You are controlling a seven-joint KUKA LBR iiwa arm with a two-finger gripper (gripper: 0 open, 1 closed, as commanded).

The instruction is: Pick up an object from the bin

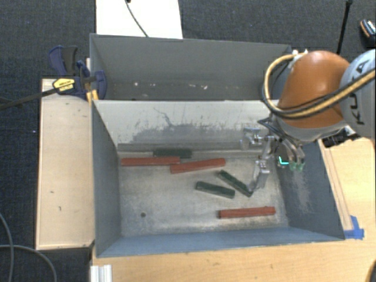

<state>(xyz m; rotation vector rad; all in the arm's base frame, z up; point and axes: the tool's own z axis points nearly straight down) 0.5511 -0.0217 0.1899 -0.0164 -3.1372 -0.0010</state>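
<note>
Dark lettering on the arm (363, 78), on its pale link, is cropped and unreadable.

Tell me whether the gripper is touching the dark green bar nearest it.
Cannot tell. In the camera view the gripper overlaps the right end of the dark green bar, but neither contact nor a gap shows plainly.

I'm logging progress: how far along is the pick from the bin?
Done: the gripper is low inside the bin, at the right end of a dark green bar. In hand: nothing visibly held. Left: grasping and lifting; that bar, two other green bars and three red-brown bars all lie on the floor.
</note>
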